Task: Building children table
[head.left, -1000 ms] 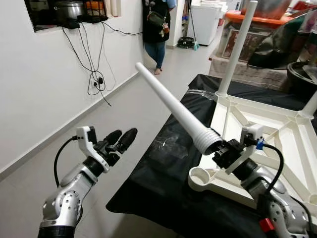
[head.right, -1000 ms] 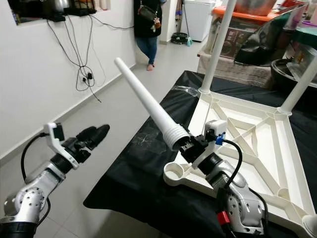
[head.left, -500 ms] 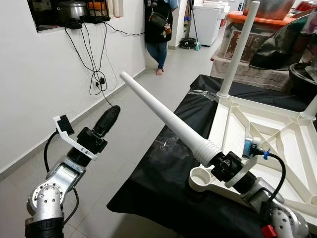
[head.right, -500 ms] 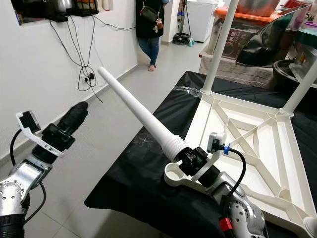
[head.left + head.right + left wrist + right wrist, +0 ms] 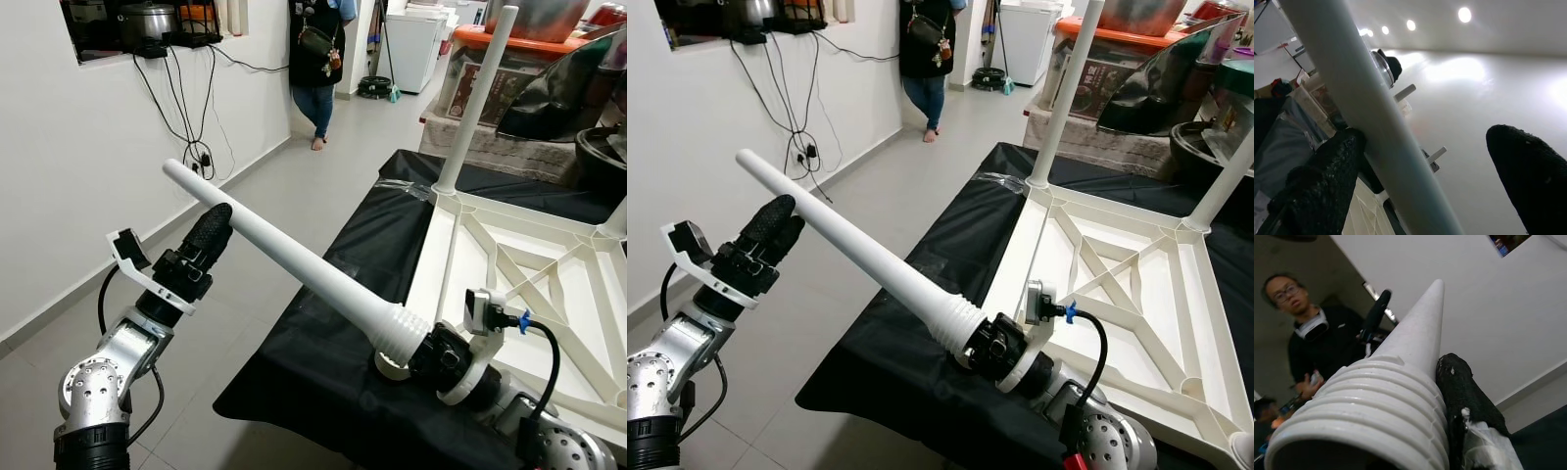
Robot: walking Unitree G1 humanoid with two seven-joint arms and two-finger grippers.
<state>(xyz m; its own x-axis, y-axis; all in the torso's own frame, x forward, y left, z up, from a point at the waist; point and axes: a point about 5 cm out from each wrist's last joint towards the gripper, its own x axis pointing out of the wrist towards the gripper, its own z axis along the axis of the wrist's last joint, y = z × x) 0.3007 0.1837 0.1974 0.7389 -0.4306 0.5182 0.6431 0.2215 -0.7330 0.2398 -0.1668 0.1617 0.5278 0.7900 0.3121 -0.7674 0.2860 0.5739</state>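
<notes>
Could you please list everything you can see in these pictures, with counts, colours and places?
loose table leg: one, white, threaded end at the near corner of the frame, slanting up to the left
table frame: one, white, upside down on the black cloth
fitted legs: two, white, upright at the far corners
black cloth: one, under the frame
people: at least three, one in a dark top standing at the back, two more in the right wrist view
cables: several, black, on the white wall
right gripper: black, shut on the leg's threaded end
left gripper: black, open around the leg's thin end
</notes>
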